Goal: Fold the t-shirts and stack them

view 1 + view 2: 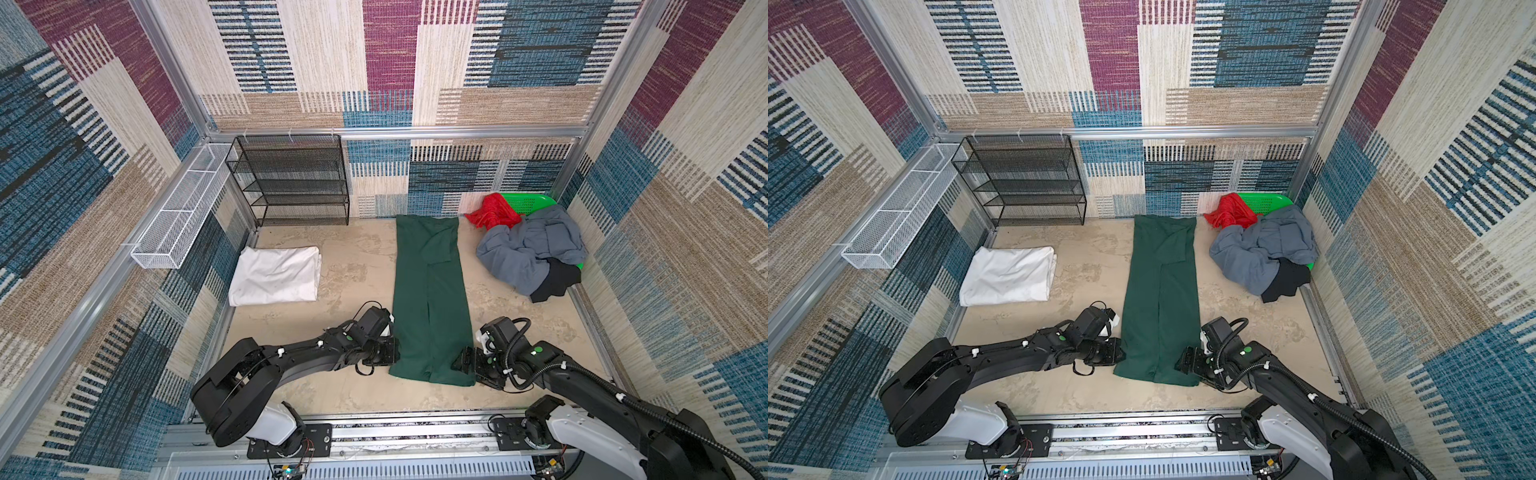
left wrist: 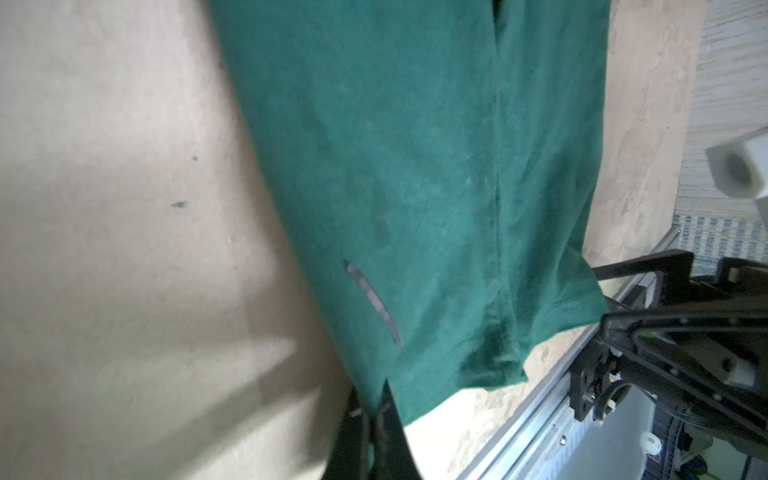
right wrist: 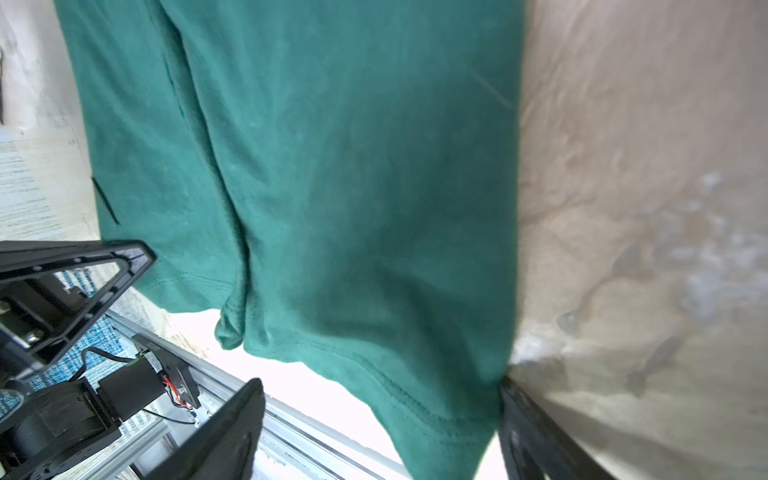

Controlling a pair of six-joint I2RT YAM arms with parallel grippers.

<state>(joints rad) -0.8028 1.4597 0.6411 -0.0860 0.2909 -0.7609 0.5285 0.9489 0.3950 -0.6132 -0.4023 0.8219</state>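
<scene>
A dark green t-shirt (image 1: 430,291) (image 1: 1160,291) lies folded lengthwise into a long strip down the middle of the table. My left gripper (image 1: 394,353) (image 2: 372,401) is shut on its near left hem corner. My right gripper (image 1: 462,365) (image 3: 380,386) stands open at the near right corner, with the hem (image 3: 415,407) between its fingers, close to one finger. A folded white t-shirt (image 1: 276,276) lies flat at the left. A grey-blue t-shirt (image 1: 523,249), a black one (image 1: 555,282) and a red one (image 1: 492,212) are heaped at the back right.
The heap sits in a bright green basket (image 1: 528,203) in the back right corner. A black wire rack (image 1: 291,178) stands against the back wall and a white wire basket (image 1: 178,216) hangs on the left wall. An aluminium rail (image 1: 395,432) runs along the near edge.
</scene>
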